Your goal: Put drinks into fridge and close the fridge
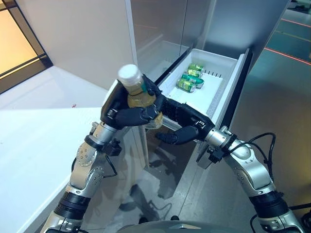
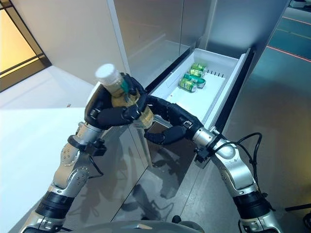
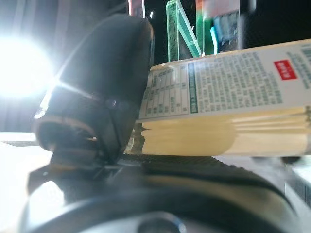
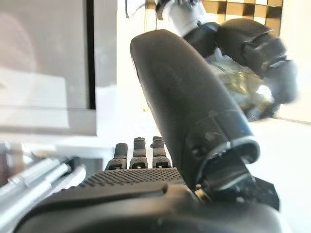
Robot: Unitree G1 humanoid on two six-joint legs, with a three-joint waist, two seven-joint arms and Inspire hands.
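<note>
My left hand is shut on a bottle of pale yellow drink with a white cap and holds it upright in the air, beside the white counter and in front of the open fridge drawer. In the left wrist view the labelled bottle lies against the thumb. My right hand is open, with its fingers reaching to the bottle's lower side next to the left hand. The right wrist view shows its thumb upright, with the bottle past it. Green cans lie in the drawer's far end.
A white counter runs along my left. The steel fridge front rises behind the drawer. The drawer's dark front panel stands out to the right, with grey floor beyond it.
</note>
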